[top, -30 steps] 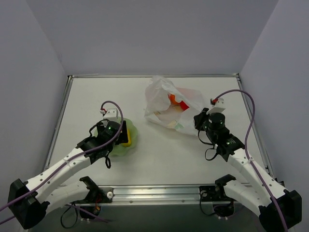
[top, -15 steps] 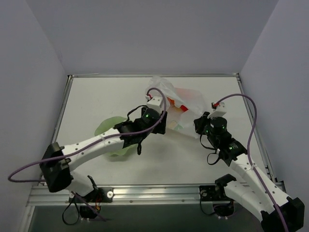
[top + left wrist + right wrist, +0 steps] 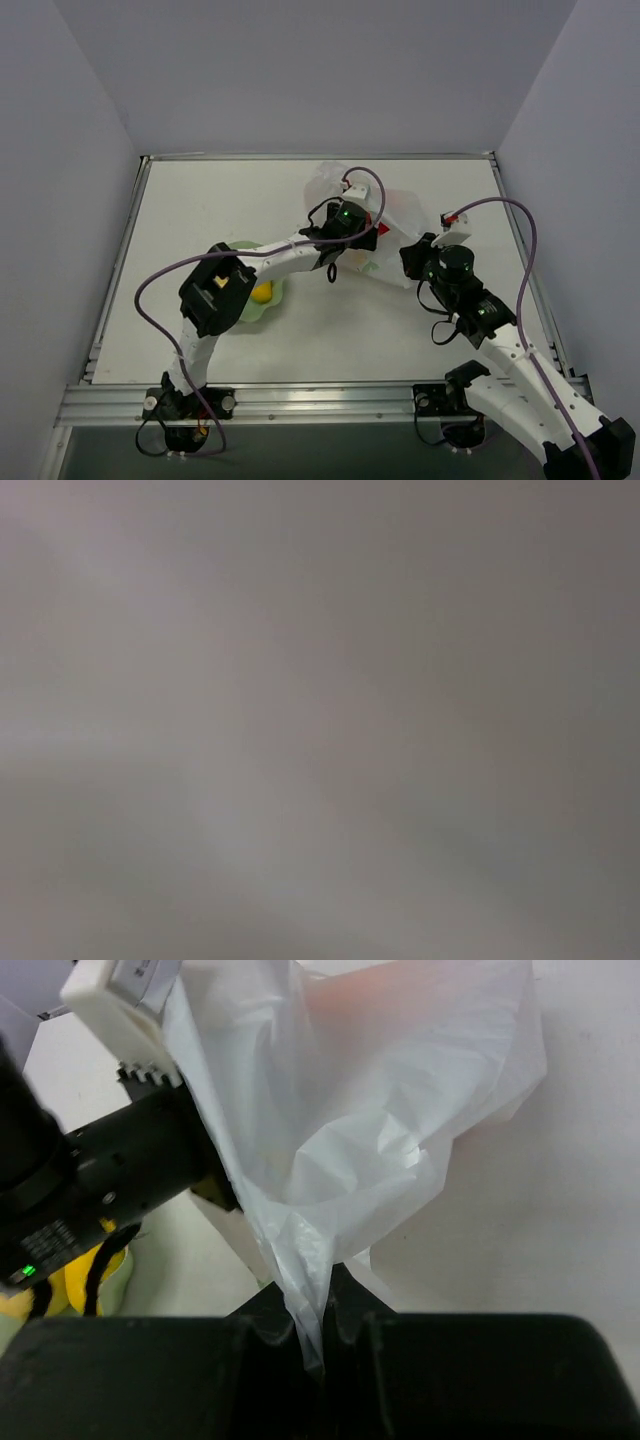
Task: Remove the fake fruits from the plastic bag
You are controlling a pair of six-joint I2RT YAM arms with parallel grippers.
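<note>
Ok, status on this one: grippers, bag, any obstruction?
Right gripper shut on plastic bag edge. Left gripper in bag mouth, jaws hidden, wrist view blank. Yellow fruits in bowl; red fruit in bag.

A white table (image 3: 200, 210) is enclosed by pale walls (image 3: 60, 120) on the left, far and right sides. A pale green wavy-edged bowl (image 3: 277, 306) is set on it left of centre, towards the near edge. A crinkled white plastic bag (image 3: 325, 185) is rested on it farther back, right of centre, apart from the bowl
</note>
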